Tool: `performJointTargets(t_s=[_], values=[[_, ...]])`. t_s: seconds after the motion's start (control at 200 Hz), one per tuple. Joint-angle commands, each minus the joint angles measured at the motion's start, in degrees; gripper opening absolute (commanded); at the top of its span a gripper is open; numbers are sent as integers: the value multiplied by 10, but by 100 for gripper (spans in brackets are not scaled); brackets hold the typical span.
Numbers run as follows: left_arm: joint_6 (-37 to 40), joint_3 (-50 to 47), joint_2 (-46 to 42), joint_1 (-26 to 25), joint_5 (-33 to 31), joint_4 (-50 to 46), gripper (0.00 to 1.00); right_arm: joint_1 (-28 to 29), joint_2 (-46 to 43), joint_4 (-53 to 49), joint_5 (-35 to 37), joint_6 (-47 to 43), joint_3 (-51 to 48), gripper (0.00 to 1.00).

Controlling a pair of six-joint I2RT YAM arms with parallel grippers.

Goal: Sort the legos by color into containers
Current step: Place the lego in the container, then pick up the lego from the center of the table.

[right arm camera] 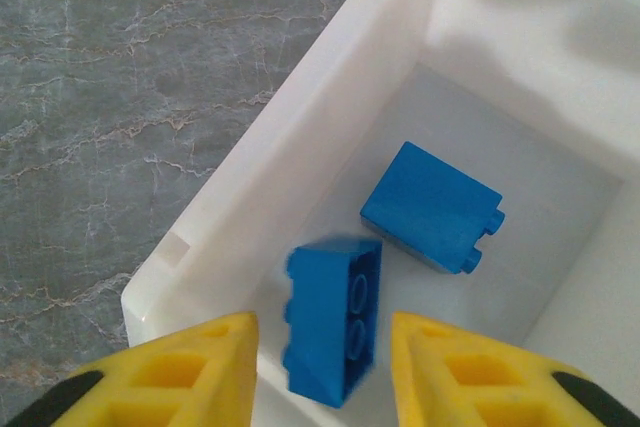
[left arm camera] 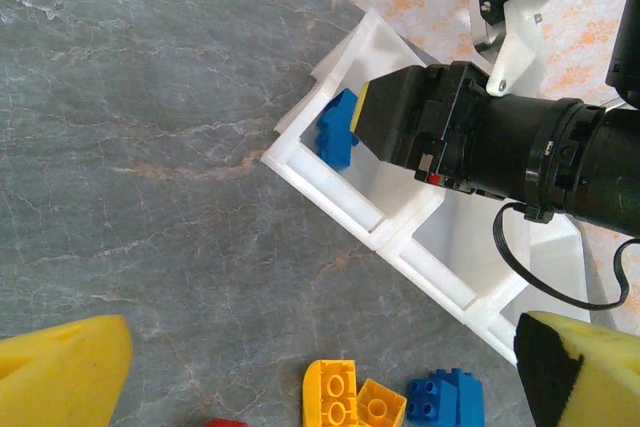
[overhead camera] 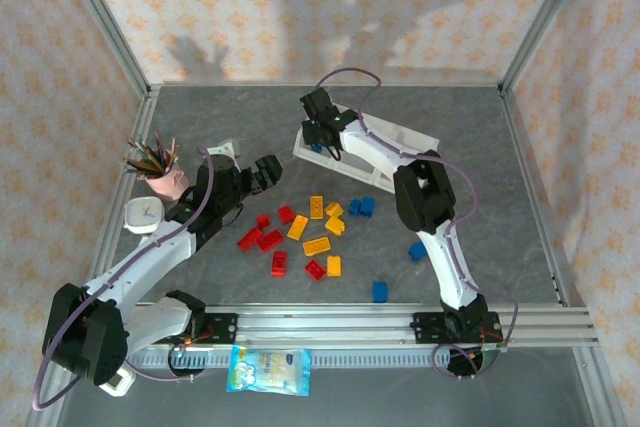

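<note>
In the grey table's (right arm camera: 120, 67) tray (right arm camera: 250, 182), blue lego (right arm camera: 333, 332) lies between right pincer's (right arm camera: 322, 352) fingers (right arm camera: 195, 372).

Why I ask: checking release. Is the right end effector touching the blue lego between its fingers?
Apart. The right wrist view shows white tray between the blue lego and each finger of the right end effector.

The right tool (left arm camera: 366, 113) hovers over a blue brick (left arm camera: 335, 129) in the tray (left arm camera: 325, 197).

Bright, even light; soft wall shadows.
</note>
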Motion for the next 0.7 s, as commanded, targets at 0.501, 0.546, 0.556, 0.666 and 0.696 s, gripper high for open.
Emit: performJointTargets(t_s=[0.501,0.546,0.556,0.666,0.696], values=[[2,-17,-44,-18,51,-13,99,1,-317,39,17,76,-325,55],[0,-21,-47,-28,46,-14,99,0,-343,46,23,89,-361,57],[-1,-22,-48,-31,45,-14,99,1,-349,47,25,92,-368,57],[-9,-29,-46,-63,33,-9,99,1,-393,54,41,127,-444,61],[-10,-30,-45,-71,28,-9,99,1,-402,60,42,137,-464,62]])
